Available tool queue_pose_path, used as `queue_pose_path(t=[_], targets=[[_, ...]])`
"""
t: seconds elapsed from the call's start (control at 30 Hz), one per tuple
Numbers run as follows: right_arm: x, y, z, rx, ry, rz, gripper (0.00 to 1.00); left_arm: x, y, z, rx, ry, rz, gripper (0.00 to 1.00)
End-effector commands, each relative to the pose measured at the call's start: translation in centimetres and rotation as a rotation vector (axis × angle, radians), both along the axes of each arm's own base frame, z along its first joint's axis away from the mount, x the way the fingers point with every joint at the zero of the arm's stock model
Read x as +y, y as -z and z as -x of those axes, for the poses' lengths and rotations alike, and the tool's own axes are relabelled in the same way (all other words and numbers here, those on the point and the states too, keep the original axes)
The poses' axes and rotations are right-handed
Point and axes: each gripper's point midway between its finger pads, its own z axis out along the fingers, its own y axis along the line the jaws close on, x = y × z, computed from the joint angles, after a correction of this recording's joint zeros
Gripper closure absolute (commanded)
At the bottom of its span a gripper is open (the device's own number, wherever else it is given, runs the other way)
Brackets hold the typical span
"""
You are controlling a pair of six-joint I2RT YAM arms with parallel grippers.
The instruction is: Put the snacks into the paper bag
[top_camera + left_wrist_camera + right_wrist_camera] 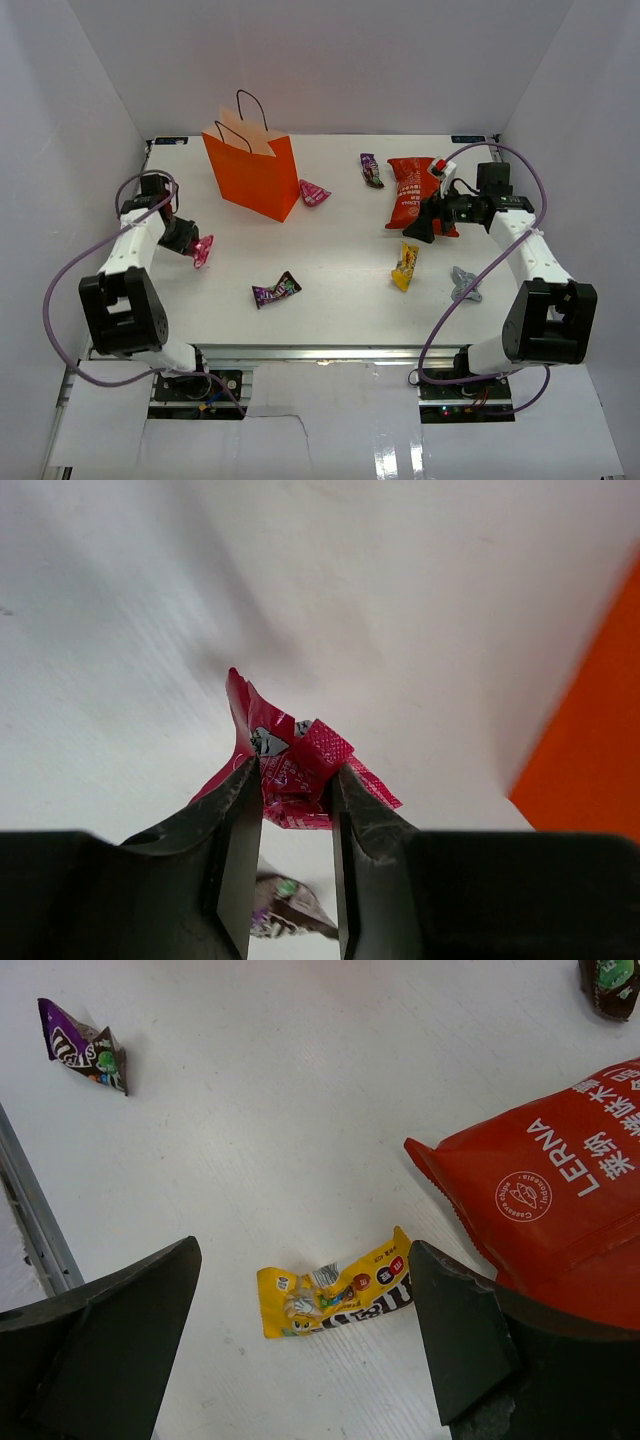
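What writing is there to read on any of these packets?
"LERNA": white capitals on the red crisp bag, with Chinese characters beside it.
Round white seal on the same bag: its ring of lettering is too small to read.
yellow sweet packet: brown logo letters, too crumpled to read surely.
purple sweet packet: white logo, blurred.
magenta sweet: print crumpled, unreadable.

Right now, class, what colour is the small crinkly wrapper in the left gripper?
Reddish-magenta crinkly wrapper; the left wrist view shows it best.
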Motion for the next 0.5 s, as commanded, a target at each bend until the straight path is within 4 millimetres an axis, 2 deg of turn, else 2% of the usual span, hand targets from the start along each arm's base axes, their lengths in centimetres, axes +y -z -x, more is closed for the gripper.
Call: queue_pose_path(t=[0.0,0.03,0.1,0.13,0.17,0.2,0.23,0.27,0.33,0.37,0.47], targets=[[0.3,-1.9,-0.8,-0.052,-0.029,-0.016,0.10,-3.2,-8.2,-3.1,-0.336,0.136,0.070,1.00],[0.3,-2.0,-0.8,-0.053,-0.030,-0.015,0.10,-4.3,-11.3,-3.5,-0.434,0.172,0.062,1.00],[0.4,-2.2,-0.9,-0.059,-0.036,-0.016,0.10,-5.7,-15.5,-4.5,-0.582,0.218,0.070,1.00],[0.3,-2.3,-1.0,-0.063,-0.038,-0.014,0.10,-7.0,-17.4,-4.7,-0.643,0.252,0.081,1.00],[0.4,-2.3,-1.0,-0.061,-0.039,-0.015,0.10,-7.7,-21.5,-5.2,-0.774,0.283,0.070,1.00],[0.4,-2.5,-1.1,-0.064,-0.042,-0.017,0.10,-8.5,-23.3,-5.3,-0.828,0.310,0.071,1.00],[0.5,-2.5,-1.1,-0.063,-0.044,-0.018,0.10,-10.3,-25.2,-5.3,-0.880,0.359,0.087,1.00],[0.5,-2.7,-1.1,-0.064,-0.045,-0.019,0.10,-11.2,-28.8,-5.6,-0.975,0.391,0.084,1.00],[0.5,-2.8,-1.2,-0.064,-0.047,-0.022,0.10,-12.9,-31.9,-5.5,-1.050,0.449,0.091,1.00],[0.5,-2.8,-1.2,-0.067,-0.048,-0.021,0.10,-13.4,-34.9,-5.3,-1.119,0.466,0.086,1.00],[0.5,-2.8,-0.9,-0.068,-0.051,-0.021,0.10,-15.0,-37.9,-6.1,-1.191,0.513,0.104,1.00]])
